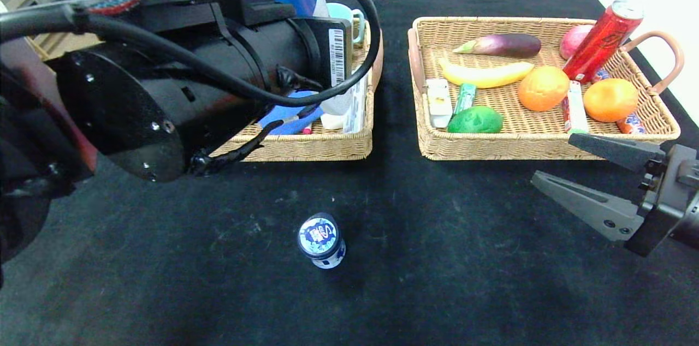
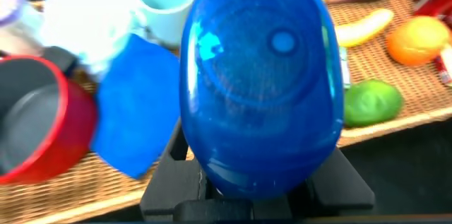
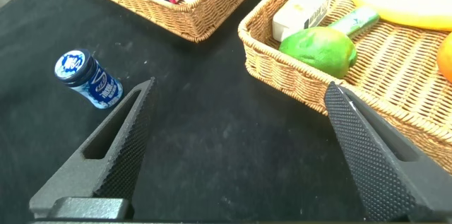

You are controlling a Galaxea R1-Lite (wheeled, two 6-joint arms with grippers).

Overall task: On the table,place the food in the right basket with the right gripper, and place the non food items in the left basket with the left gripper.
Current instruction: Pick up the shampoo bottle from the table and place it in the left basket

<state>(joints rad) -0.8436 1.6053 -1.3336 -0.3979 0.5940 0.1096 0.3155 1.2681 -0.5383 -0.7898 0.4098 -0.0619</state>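
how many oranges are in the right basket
2. One orange lies mid-basket beside the banana; the other orange lies nearer the handle end, by the red can. Both sit in the right basket. Another could be hidden behind the can.

Black-clothed table (image 1: 464, 258), blue-and-white lidded tub (image 1: 321, 240) standing near its front middle, left basket (image 1: 327, 144) behind the tub, right basket (image 1: 491, 144) behind and to the tub's right

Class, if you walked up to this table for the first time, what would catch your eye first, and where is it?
A lone blue-and-white tub stands on the black table, in front of both baskets. The right basket brims with fruit, the open right gripper just before it. The left gripper holds a blue-capped bottle over the left basket.
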